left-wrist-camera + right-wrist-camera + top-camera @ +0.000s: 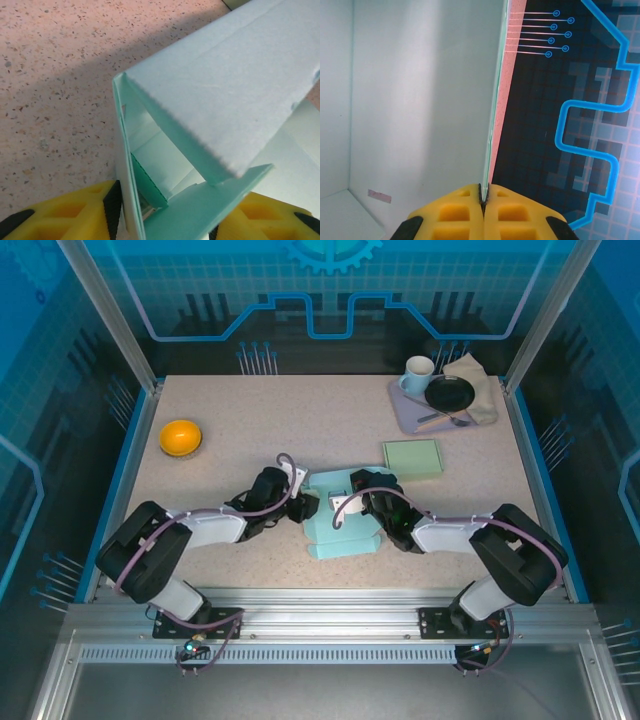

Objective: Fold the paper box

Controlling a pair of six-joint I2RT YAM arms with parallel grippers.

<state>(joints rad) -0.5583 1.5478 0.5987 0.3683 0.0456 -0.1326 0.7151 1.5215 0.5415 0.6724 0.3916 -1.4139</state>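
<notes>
Paper box (342,530) at centre-front of table (240,420), between the two grippers. Right gripper (483,196) clamped tight on a thin box wall, jaws meeting on the sheet edge. Left gripper (167,215) roughly half open, straddling the folded side wall. Fingers (70,215) against the paper; firm grip or mere contact not discernible.

- left gripper (165,222): both yellow fingers (60,215) are cut by the bottom edge; whether their pads press the box (235,75) wall between them cannot be told
- right gripper (483,192): finger bases cut off below; the wall pinched at the tips runs out past the top edge
- top view: all fingertips hidden beneath the arms (265,502); cutlery (440,420) far beyond the right fingers is too small to name
</notes>
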